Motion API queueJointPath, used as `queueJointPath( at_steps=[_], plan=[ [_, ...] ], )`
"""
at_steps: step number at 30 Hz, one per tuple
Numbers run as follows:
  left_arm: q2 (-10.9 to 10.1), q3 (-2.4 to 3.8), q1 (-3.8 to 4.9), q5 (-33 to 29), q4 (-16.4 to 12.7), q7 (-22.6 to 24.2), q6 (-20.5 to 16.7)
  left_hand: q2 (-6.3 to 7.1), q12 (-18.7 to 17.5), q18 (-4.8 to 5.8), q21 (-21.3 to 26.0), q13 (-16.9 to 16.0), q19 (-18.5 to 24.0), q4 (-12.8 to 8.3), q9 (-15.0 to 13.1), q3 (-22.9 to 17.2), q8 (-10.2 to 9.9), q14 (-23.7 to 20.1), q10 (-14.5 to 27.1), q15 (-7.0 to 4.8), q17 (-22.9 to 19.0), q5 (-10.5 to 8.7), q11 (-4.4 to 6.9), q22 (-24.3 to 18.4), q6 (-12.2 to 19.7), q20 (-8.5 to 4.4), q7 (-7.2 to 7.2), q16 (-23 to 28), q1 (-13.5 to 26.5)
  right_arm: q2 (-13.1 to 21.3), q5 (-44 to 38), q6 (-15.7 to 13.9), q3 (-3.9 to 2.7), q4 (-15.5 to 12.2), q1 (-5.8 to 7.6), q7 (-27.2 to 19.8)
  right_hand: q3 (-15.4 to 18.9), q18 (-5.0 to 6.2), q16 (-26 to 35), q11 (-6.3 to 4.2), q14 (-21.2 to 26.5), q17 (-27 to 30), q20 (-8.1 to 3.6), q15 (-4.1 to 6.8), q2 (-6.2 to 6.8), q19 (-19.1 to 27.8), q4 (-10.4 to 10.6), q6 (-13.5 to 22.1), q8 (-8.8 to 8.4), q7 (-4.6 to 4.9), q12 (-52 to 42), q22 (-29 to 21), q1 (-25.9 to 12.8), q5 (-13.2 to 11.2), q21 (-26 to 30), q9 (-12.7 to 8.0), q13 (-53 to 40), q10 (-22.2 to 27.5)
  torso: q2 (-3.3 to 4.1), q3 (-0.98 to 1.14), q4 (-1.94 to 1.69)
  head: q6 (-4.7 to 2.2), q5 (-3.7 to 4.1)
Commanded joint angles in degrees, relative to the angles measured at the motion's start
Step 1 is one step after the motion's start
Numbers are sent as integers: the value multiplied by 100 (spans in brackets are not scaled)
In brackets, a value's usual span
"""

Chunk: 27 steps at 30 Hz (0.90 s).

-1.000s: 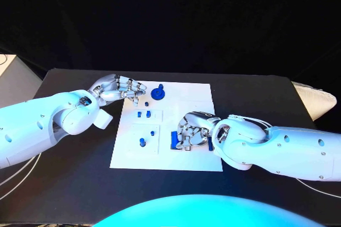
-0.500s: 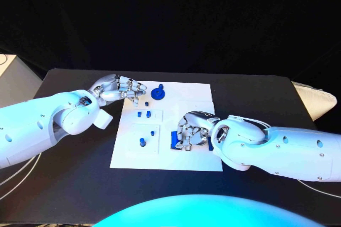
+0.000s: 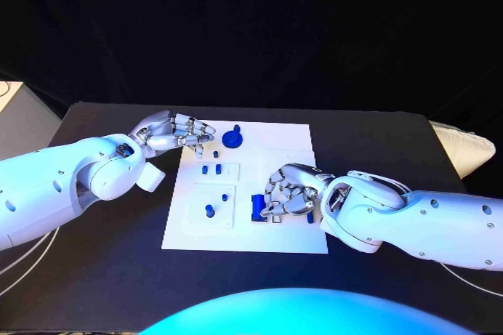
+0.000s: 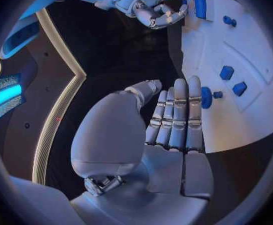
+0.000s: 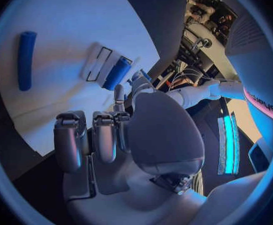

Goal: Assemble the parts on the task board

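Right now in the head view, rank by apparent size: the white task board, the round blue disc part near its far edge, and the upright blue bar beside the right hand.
1. White task board, by far the largest.
2. Round blue disc part.
3. Upright blue bar, similar to the disc; the right hand may hide some of it, so that ranking is unsure.

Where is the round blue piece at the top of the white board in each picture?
Head view: round blue part at the task board's far edge, beside the left hand.
Left wrist view: round blue part just past the left hand's fingertips.
Right wrist view: too small to tell.
Shared landmark: the task board.
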<state>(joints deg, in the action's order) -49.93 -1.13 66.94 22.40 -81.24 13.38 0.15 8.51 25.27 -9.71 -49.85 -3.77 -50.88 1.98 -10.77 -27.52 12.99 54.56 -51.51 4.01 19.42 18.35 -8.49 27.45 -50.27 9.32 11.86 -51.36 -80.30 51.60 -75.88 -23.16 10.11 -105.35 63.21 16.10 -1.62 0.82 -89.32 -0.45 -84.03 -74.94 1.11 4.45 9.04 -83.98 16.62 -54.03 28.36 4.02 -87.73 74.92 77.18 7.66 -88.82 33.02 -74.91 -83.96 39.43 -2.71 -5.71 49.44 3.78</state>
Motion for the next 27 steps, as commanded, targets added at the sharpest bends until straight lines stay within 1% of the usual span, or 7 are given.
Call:
queueJointPath(
  at_steps=[1, 6, 10, 13, 16, 18, 27],
  plan=[
    [7, 4, 2, -39, -6, 23, 88, -25, -28, -82, -11, -9, 34, 45, 5, 1, 20, -24, 40, 32, 5, 9, -11, -4, 2, 2, 19, 27, 20, 121, 915, -567, -1, -102, -3, -851, 52, -43, 1, 79, -561, -1349, 76, -78, -7, -553, 3, 133, -156, 78, 19, 1399, -66, 22, 36, -55, -1321, -433, -2, 0, 8, -16, 20],
    [14, 4, 2, -39, -1, 25, 81, -25, -28, -82, -11, -9, 34, 45, 5, 1, 20, -24, 40, 32, 5, 9, -11, -4, 2, 2, 19, 27, 20, 461, 1446, -548, -2, -207, 38, -1010, 127, -43, 2, 127, -560, -1348, 127, -124, -65, -554, 7, 180, -285, 126, 25, 1401, -166, 45, 34, -93, -1317, -426, -7, -3, 14, -41, 55],
    [19, 4, 2, -39, -3, 26, 74, -25, -28, -82, -11, -9, 34, 45, 5, 1, 20, -24, 40, 32, 5, 9, -11, -4, 2, 2, 19, 27, 20, 849, 1357, -102, -2, -172, 89, -734, 120, -43, 10, 130, -555, -1330, 148, -132, -162, -554, -5, 120, -344, 126, 9, 1402, -156, 71, 34, -140, -1329, -438, -7, -8, 7, -55, 108],
    [18, 4, 1, -38, -5, 33, 70, -25, -28, -82, -11, -9, 34, 45, 5, 1, 20, -24, 40, 32, 5, 9, -11, -4, 2, 2, 19, 27, 20, 1071, 1119, 197, 0, -176, 101, -588, 89, -48, 7, 121, -557, -1338, 156, -129, -231, -561, -11, 26, -415, 117, -2, 1419, -93, 145, 11, -208, -1337, -447, -1, -2, 12, -66, 134],
    [8, 4, 1, -38, -13, 61, 45, -25, -28, -82, -11, -9, 34, 45, 5, 1, 20, -24, 40, 32, 5, 9, -11, -4, 2, 2, 19, 27, 20, 1272, 903, 388, 2, -218, 99, -418, 98, -53, 2, 119, -560, -1349, 156, -125, -229, -567, -4, -14, -448, 114, -13, 1432, -102, 205, -8, -241, -1346, -456, 6, 13, 11, -84, 145],
    [-7, 4, 1, -38, -26, 91, 25, -24, -26, -83, -8, -10, 34, 43, 8, 0, 26, -27, 40, 31, 8, 10, -10, -6, 1, 3, 18, 28, 15, 1377, 755, 475, 3, -242, 96, -285, 123, -52, 4, 118, -559, -1346, 156, -124, -200, -565, 0, -37, -472, 113, -3, 1428, -126, 203, -1, -264, -1338, -450, 6, 14, 15, -95, 167],
    [-64, 4, 0, -40, -73, 179, -23, -24, -26, -83, -8, -10, 34, 43, 8, 0, 26, -27, 40, 31, 8, 10, -10, -6, 1, 3, 18, 28, 15, 1633, 243, 617, 10, -322, 57, 206, 176, -54, 2, 111, -560, -1352, 155, -120, -154, -569, 7, -110, -509, 103, -1, 1436, -183, 211, -12, -309, -1337, -450, 1, -1, 3, -76, 224]
  ],
)
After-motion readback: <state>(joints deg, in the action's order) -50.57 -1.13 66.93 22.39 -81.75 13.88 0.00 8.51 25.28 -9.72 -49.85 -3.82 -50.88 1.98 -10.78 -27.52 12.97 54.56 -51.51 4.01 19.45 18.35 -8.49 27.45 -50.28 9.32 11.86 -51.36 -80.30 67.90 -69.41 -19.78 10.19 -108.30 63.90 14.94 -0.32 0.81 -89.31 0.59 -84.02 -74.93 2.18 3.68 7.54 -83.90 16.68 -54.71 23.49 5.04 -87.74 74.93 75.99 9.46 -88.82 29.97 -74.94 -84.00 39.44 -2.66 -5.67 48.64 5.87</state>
